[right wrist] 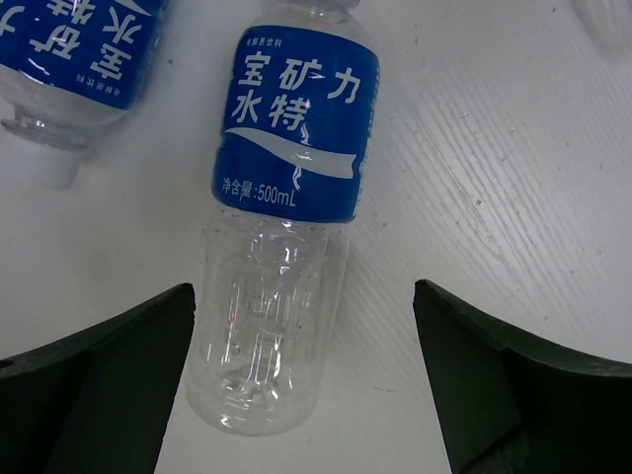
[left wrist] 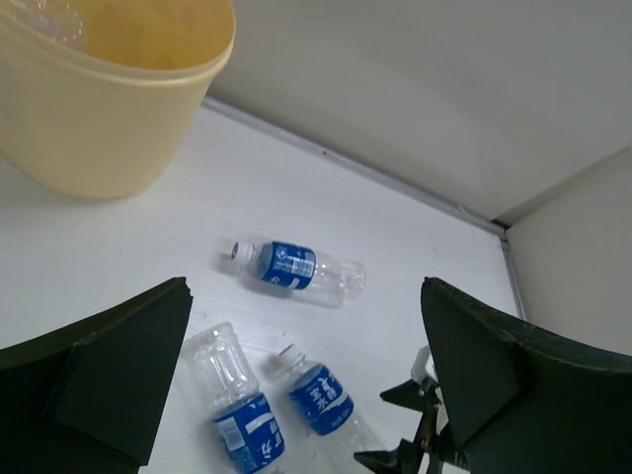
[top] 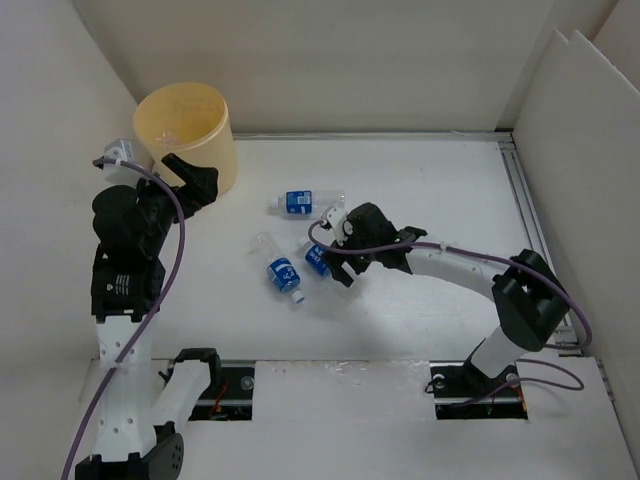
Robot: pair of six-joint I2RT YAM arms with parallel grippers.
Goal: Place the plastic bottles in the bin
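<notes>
Three blue-labelled plastic bottles lie on the white table: one (top: 310,202) farther back, one (top: 283,275) in the middle, one (top: 317,262) under my right gripper. The pale yellow bin (top: 190,125) stands at the back left. My right gripper (top: 335,270) is open; in the right wrist view its gripper (right wrist: 303,289) straddles the clear base of the bottle (right wrist: 286,197) without touching. My left gripper (top: 203,186) is open and empty beside the bin (left wrist: 89,128), looking down on the bottles (left wrist: 301,269). Something clear (left wrist: 44,15) lies inside the bin.
White walls close in the table at the left and back, and a leaning white board (top: 585,150) stands at the right. A metal rail (top: 530,210) runs along the right edge. A second bottle (right wrist: 79,59) lies just left of the straddled one.
</notes>
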